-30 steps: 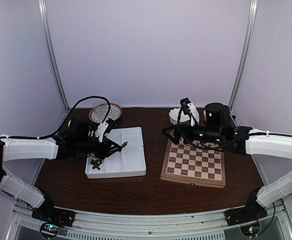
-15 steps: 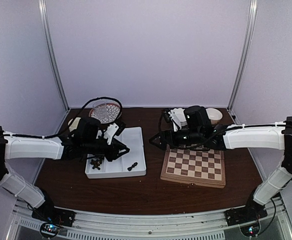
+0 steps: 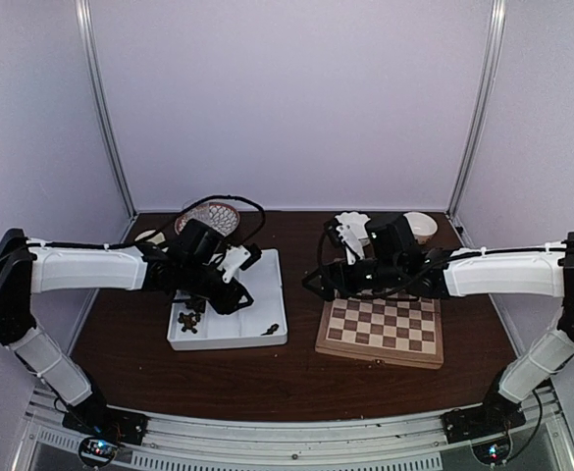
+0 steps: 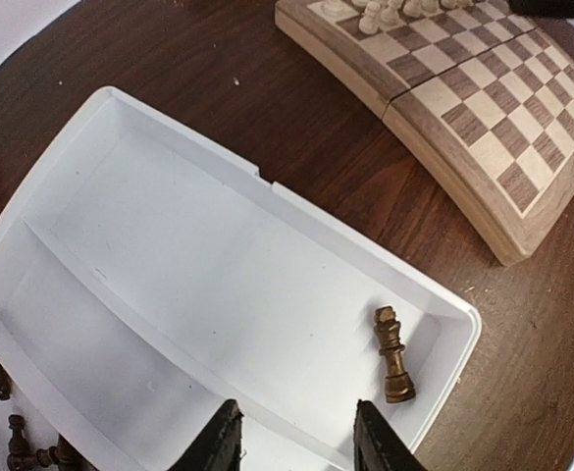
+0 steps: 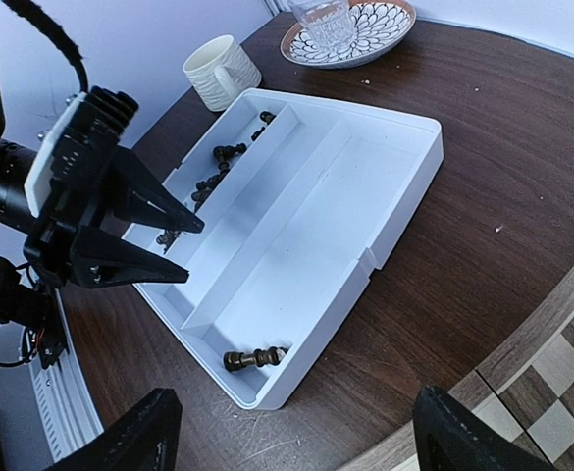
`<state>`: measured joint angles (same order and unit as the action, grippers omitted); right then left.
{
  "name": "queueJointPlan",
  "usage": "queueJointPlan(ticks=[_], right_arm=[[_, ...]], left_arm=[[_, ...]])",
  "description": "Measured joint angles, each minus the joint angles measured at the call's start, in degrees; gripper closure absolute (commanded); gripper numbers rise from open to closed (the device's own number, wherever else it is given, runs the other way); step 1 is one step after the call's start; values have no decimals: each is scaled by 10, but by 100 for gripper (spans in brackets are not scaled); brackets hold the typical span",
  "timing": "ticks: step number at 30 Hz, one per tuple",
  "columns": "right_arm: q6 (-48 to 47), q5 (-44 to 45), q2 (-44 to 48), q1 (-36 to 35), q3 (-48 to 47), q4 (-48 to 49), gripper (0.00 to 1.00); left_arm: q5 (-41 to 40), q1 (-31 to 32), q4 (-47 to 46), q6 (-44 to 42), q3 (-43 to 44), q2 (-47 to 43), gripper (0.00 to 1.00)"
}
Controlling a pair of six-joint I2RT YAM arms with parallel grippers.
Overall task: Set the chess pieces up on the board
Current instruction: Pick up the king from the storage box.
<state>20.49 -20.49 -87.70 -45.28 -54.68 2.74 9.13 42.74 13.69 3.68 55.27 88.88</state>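
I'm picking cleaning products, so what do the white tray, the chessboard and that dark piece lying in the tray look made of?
White divided tray: probably plastic, with a smooth matte surface and thin moulded walls.
Chessboard: wood, with visible grain, light and dark squares and a satin finish.
Dark brown chess piece: seemingly turned wood, with slightly glossy highlights.

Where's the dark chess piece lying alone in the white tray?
In the overhead view, the dark chess piece lies on its side in the near right corner of the white tray, nearest the chessboard, ahead of the open left gripper.
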Motion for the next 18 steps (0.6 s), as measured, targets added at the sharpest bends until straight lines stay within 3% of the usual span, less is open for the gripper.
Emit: queueJointPlan(ticks=[18], right_arm=[[-21, 45, 50, 0, 37, 14, 12]], left_arm=[[-65, 82, 127, -77, 137, 186, 54]])
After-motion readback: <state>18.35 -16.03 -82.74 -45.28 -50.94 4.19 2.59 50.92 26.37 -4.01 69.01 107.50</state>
